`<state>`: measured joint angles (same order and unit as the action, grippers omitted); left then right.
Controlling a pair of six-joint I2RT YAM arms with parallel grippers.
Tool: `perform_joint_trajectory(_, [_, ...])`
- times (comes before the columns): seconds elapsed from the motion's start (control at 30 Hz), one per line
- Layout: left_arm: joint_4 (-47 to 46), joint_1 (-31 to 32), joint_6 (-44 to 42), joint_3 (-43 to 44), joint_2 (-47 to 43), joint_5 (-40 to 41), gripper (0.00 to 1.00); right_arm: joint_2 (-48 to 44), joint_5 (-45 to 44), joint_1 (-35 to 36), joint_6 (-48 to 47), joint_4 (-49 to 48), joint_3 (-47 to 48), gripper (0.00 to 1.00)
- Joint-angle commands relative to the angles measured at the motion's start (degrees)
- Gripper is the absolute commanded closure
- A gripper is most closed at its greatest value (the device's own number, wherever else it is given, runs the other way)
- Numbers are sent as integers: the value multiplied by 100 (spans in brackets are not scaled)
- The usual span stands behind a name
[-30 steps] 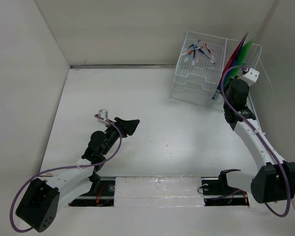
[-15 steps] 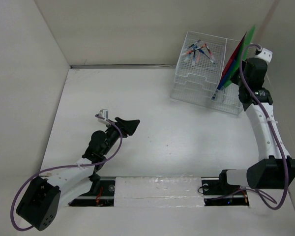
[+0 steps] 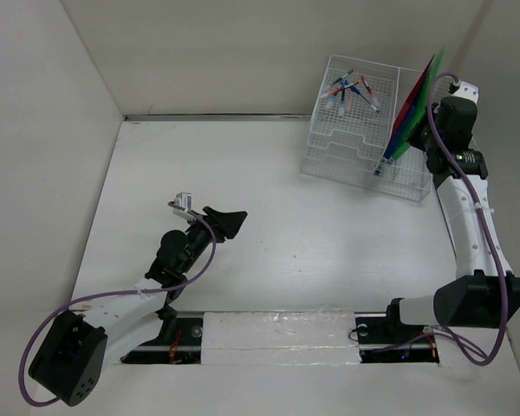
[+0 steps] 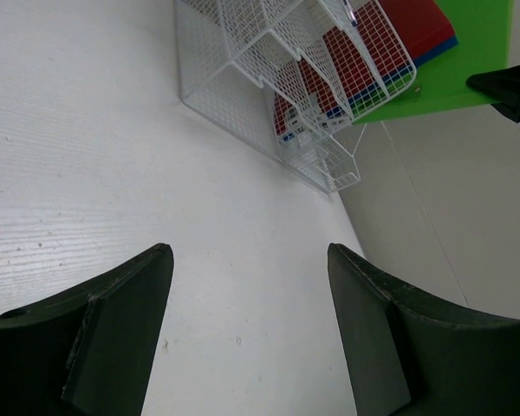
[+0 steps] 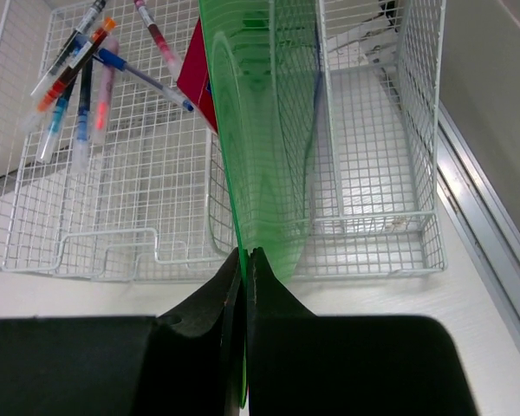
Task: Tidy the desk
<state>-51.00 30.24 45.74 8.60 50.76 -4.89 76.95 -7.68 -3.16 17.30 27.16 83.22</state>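
Observation:
The white desk (image 3: pixel 286 225) fills the top view. My right gripper (image 3: pixel 428 132) is shut on a green folder (image 3: pixel 423 106) and holds it on edge over the right slot of the wire-mesh organizer rack (image 3: pixel 364 147). In the right wrist view the green folder (image 5: pixel 269 130) rises from my pinched gripper (image 5: pixel 245 256) into the rack (image 5: pixel 373 173). A red folder (image 3: pixel 409 104) and a blue one stand beside it. My left gripper (image 3: pixel 230 221) is open and empty above the desk's left middle; in the left wrist view (image 4: pixel 247 303) only bare desk lies between the fingers.
Several pens (image 3: pixel 351 88) lie in the rack's top tray, also seen in the right wrist view (image 5: pixel 87 69). Upright white panels (image 3: pixel 43 156) stand at the left, back and right. A taped strip (image 3: pixel 277 329) runs along the near edge between the arm bases.
My right arm has risen a little at the rack's right side, and the green folder now stands higher. The left arm has not moved.

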Motion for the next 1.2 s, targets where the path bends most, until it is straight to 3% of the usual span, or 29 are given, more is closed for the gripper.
perform_joint_trajectory(0.0, [-331,-36,-21,19,-22,-135,33,-241,645,-44,89,149,151,100])
perform_joint_trajectory(0.23, [-331,-36,-3,10,-75,-162,33,-312,898,-228,89,246,168,100])
perform_joint_trajectory(0.67, [-314,-36,-12,10,-75,-136,33,742,1252,-563,300,-96,265,100])
perform_joint_trajectory(0.7, [-314,-36,-12,27,-58,-144,33,769,1243,-563,353,-131,282,95])
perform_joint_trajectory(0.77, [-314,-36,-21,28,-5,-136,33,743,1252,-563,440,-297,326,74])
perform_joint_trajectory(0.8, [-314,-36,-21,36,12,-136,33,638,1252,-563,467,-351,353,63])
perform_joint_trajectory(0.83, [-314,-36,-38,54,30,-127,33,542,1243,-563,528,-473,318,46])
perform_joint_trajectory(0.93, [-296,-36,-56,45,48,-74,33,-126,946,-370,652,-931,125,24])
perform_joint_trajectory(1.0, [-279,-36,-74,63,56,-48,32,-495,804,-151,661,-1151,28,18])
perform_joint_trajectory(1.03, [-279,-36,-91,71,83,-48,32,-1123,464,128,678,-1456,-242,5])
perform_joint_trajectory(1.17, [-270,-36,-118,98,153,-48,32,-1962,119,682,774,-1932,-946,0])
